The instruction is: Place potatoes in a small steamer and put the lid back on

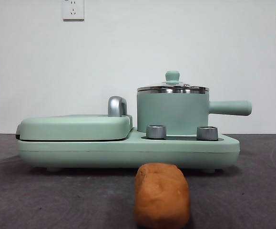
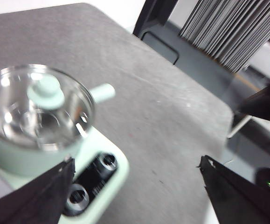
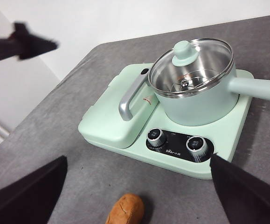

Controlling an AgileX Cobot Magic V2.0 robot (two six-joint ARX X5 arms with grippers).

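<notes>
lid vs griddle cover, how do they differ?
The lid is round, clear glass with a steel rim; the griddle cover is flat, opaque green. The lid has a small green knob; the griddle cover has a silver handle. The lid sits on the steamer, higher up. Both are closed.

Light: bright, even, from overhead.
Shadows: soft, faint beneath the potato (image 1: 162, 194).
Glare: white highlights on the lid (image 2: 37, 106) glass and steel rim.
Blur: left wrist view smeared; potato soft in front view.
Sharpest: right wrist view.
</notes>
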